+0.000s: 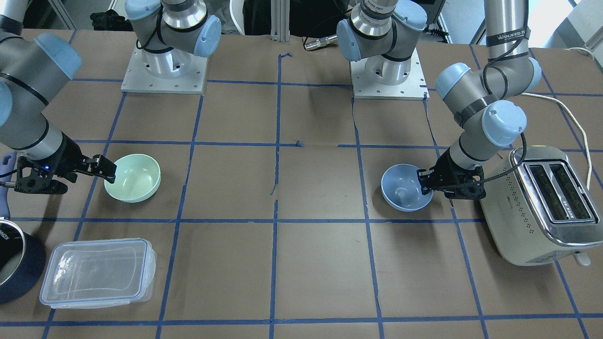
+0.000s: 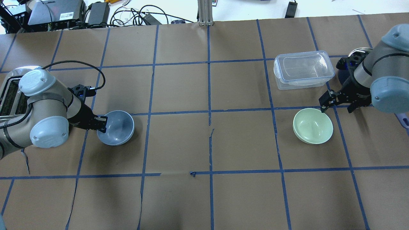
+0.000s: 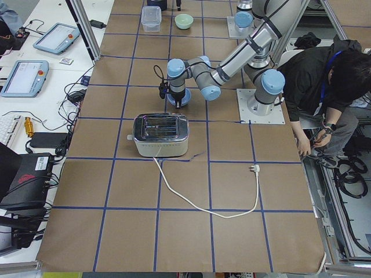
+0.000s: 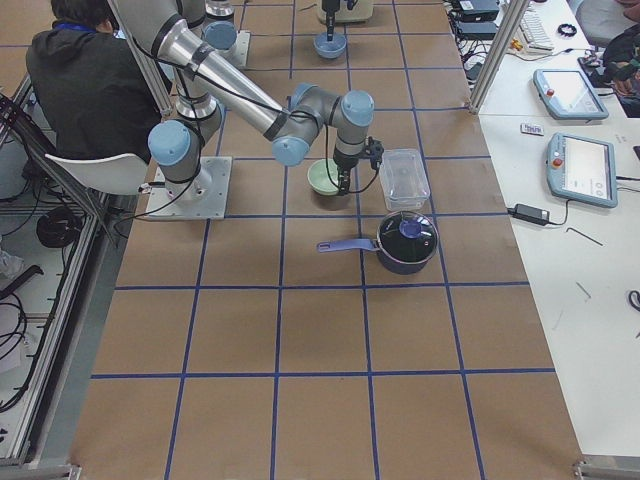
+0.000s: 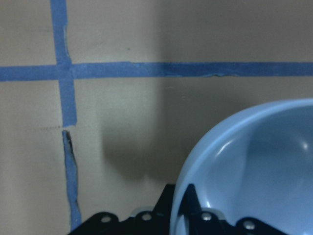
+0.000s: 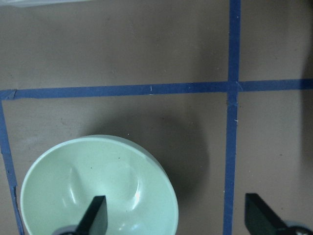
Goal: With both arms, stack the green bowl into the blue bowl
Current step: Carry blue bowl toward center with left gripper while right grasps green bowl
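Left gripper [image 5: 178, 198]: you see its jaws pinching the blue bowl [image 5: 254, 161] by the rim, bowl tilted, near the toaster [image 1: 541, 202] | right gripper [image 6: 176, 218]: jaws spread astride the green bowl [image 6: 98, 181] rim | bowls well apart on the table [image 1: 320, 263].

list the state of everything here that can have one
green bowl, upright, empty, not yet stacked
blue bowl, tilted, rim pinched by the left gripper
left gripper, shut on the blue bowl's rim
right gripper, open, one finger over the green bowl, one outside it
container, lid on, empty
pot, lid on
toaster, slots empty, unplugged
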`<act>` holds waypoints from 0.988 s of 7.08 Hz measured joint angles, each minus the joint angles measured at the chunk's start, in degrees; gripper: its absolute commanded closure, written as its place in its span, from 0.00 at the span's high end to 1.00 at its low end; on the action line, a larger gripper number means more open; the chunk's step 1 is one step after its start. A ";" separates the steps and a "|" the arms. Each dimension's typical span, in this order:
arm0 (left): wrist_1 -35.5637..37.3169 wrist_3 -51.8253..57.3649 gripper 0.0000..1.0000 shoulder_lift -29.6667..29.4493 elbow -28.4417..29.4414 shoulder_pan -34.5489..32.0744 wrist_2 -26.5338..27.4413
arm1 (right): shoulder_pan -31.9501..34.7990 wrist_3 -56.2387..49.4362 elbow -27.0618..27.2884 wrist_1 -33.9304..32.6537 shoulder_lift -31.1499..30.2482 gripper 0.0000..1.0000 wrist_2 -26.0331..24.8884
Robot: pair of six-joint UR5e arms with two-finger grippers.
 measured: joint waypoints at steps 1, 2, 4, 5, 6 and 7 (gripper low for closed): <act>-1.20 -1.85 0.00 0.29 1.73 -1.22 -1.27 | -0.01 -0.10 0.97 -0.19 0.83 1.00 0.08; -2.49 -4.56 0.00 0.21 4.10 -3.83 -1.98 | 0.01 -0.12 2.08 -0.38 1.32 0.90 0.13; -5.54 -16.07 0.00 -0.71 9.21 -12.31 -2.75 | 0.03 0.10 3.48 -0.66 1.63 0.85 0.22; -6.09 -23.64 0.00 -1.24 10.79 -17.65 -3.01 | 0.04 0.26 4.01 -0.73 1.70 0.82 0.24; -6.24 -31.30 0.00 -1.83 11.46 -22.65 -3.26 | 0.04 0.37 4.45 -0.84 1.74 0.77 0.25; -6.15 -39.10 0.00 -2.71 11.66 -27.70 -3.82 | 0.04 0.49 4.84 -0.91 1.80 0.65 0.25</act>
